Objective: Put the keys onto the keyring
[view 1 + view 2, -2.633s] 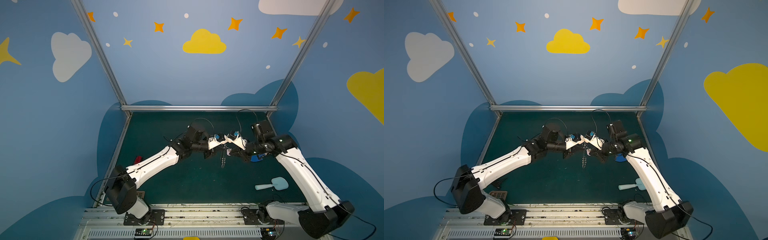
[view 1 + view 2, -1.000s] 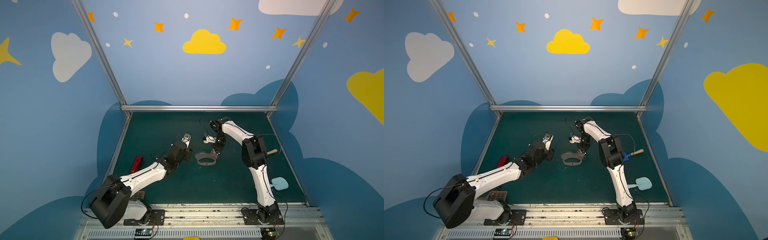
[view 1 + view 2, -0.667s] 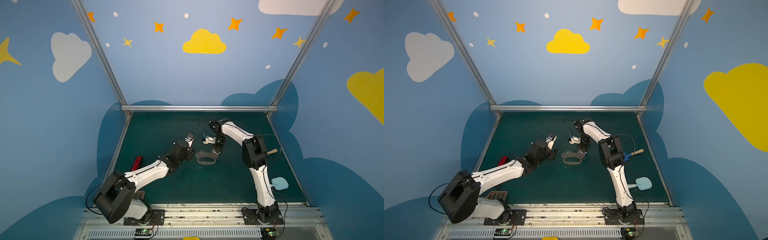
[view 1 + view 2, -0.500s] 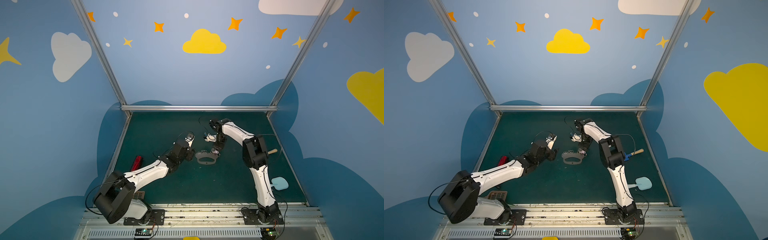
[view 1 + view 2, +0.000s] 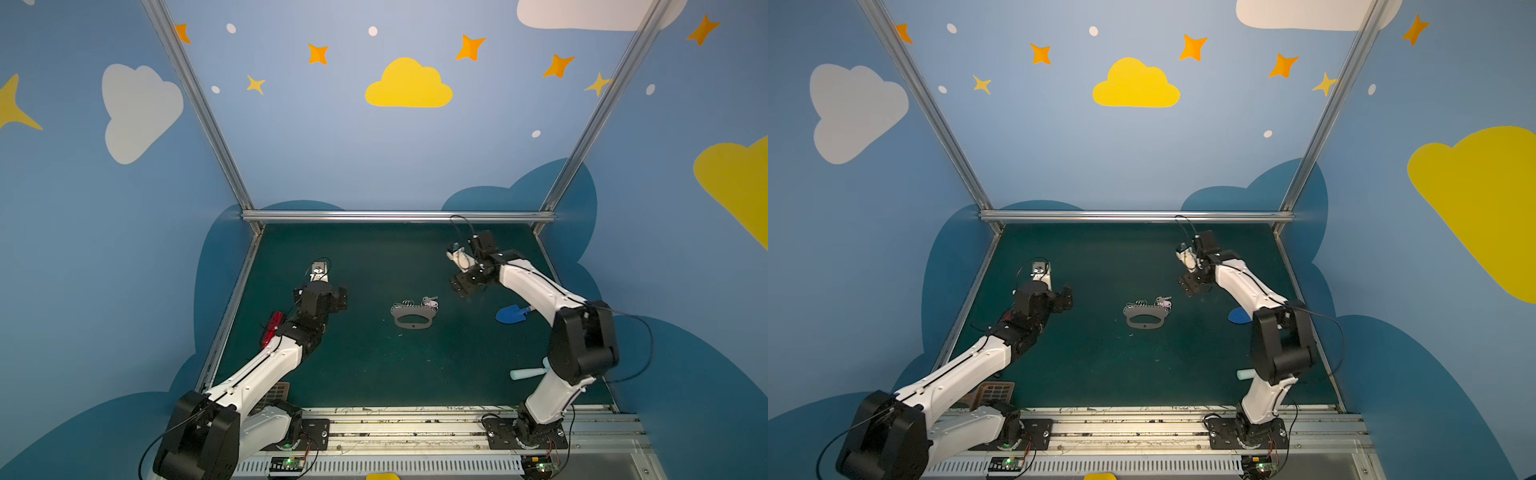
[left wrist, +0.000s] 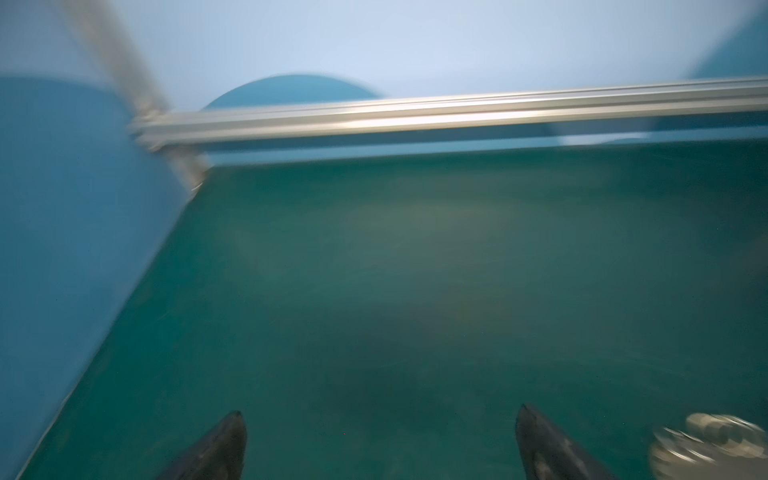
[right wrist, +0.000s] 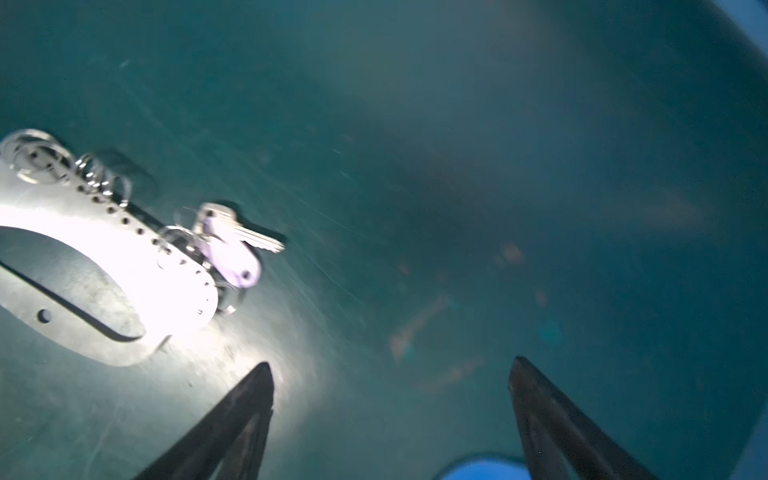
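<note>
Tabletop (image 5: 374, 374) dark green, walls (image 5: 374, 166) blue

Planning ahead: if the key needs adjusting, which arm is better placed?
Probably right: the right gripper, open, is nearer the key at the keyring's end on its side; the left gripper is farther.

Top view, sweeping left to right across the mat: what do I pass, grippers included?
red gadget → left gripper → keyring, with the key at its right end → right gripper → blue shovel. The pale spatula overlaps the shovel in this order, so it is left out.
</note>
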